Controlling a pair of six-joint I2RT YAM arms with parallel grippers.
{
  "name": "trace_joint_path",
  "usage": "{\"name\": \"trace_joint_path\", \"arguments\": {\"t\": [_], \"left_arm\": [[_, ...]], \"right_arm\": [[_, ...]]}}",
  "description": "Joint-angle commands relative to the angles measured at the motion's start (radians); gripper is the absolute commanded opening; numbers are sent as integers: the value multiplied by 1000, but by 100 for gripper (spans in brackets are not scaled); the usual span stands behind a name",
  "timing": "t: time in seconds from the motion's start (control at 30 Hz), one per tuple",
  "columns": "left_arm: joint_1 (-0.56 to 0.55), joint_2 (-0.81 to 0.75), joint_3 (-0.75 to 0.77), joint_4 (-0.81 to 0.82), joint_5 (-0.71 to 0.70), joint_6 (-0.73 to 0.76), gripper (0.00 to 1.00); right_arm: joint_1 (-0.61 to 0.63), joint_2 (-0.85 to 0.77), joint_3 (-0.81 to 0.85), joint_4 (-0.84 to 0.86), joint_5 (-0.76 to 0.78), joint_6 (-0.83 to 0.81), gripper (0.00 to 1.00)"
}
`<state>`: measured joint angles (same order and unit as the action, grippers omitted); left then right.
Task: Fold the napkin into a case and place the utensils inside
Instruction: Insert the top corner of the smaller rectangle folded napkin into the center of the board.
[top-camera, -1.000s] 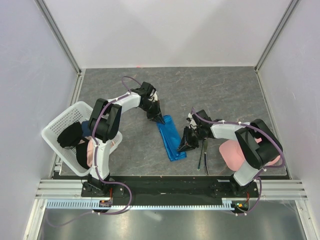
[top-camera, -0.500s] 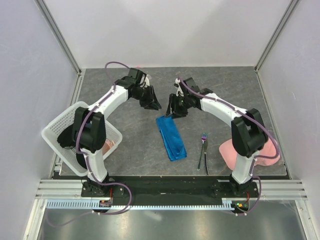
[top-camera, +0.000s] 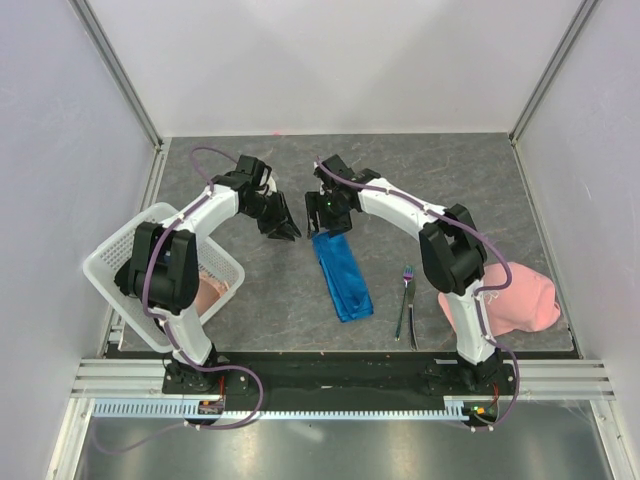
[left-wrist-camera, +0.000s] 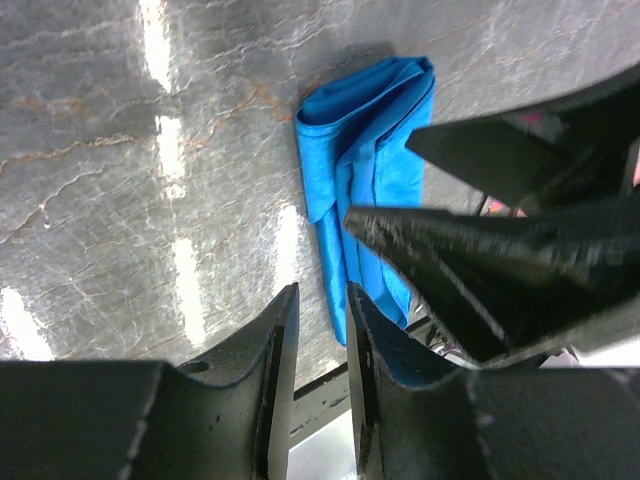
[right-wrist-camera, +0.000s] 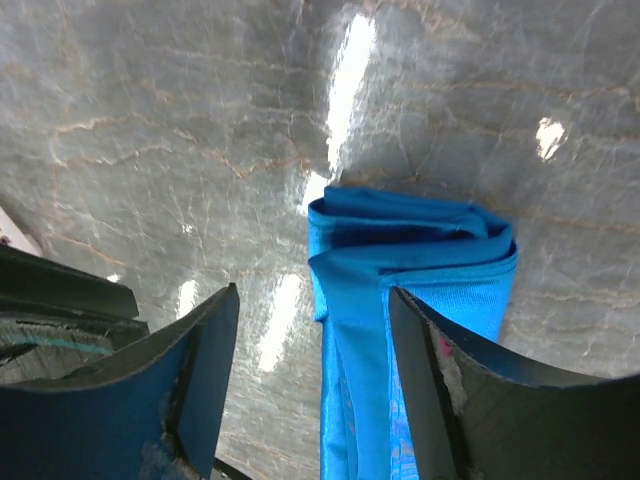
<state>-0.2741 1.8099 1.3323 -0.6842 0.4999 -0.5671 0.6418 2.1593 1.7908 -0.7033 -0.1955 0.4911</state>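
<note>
Narrow layered blue cloth case (top-camera: 341, 276) lies on veined, perhaps stone, table (top-camera: 450, 190)

Both arms reach up from the bottom of the overhead view and bend inward, nearly meeting just above centre. The left gripper (top-camera: 286, 231) has its jaws narrowly parted and empty. The right gripper (top-camera: 325, 216) is spread wide, also empty.

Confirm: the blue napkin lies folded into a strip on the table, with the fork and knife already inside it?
No. The napkin is folded into a strip on the table, but the fork and knife lie beside it, not inside; the top external view shows this.
</note>
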Motion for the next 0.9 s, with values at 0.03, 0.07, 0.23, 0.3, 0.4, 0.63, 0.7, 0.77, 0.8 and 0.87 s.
{"name": "trace_joint_path", "arguments": {"t": [0.03, 0.07, 0.23, 0.3, 0.4, 0.63, 0.7, 0.77, 0.8, 0.87], "left_arm": [[10, -58, -19, 18, 25, 1, 32], [10, -58, -21, 20, 28, 1, 32], [10, -54, -21, 25, 42, 1, 32], [12, -54, -25, 28, 46, 1, 31], [10, -60, -33, 29, 49, 3, 31], [10, -70, -48, 29, 55, 7, 31], [12, -73, -59, 34, 58, 9, 31], [10, -72, -71, 37, 60, 10, 31], [10, -72, -76, 41, 65, 12, 31], [10, -72, -90, 46, 68, 12, 31]], "right_arm": [[13, 14, 42, -62, 64, -23, 66], [18, 14, 41, -65, 70, -26, 66], [27, 22, 35, -67, 102, -29, 64], [25, 25, 39, -67, 103, -31, 64], [27, 46, 50, -67, 102, -37, 63], [27, 77, 58, -62, 126, -58, 55], [27, 79, 59, -58, 136, -66, 53], [27, 80, 62, -53, 137, -77, 48], [25, 85, 64, -48, 139, -78, 45], [25, 89, 67, -48, 133, -82, 39]]}}
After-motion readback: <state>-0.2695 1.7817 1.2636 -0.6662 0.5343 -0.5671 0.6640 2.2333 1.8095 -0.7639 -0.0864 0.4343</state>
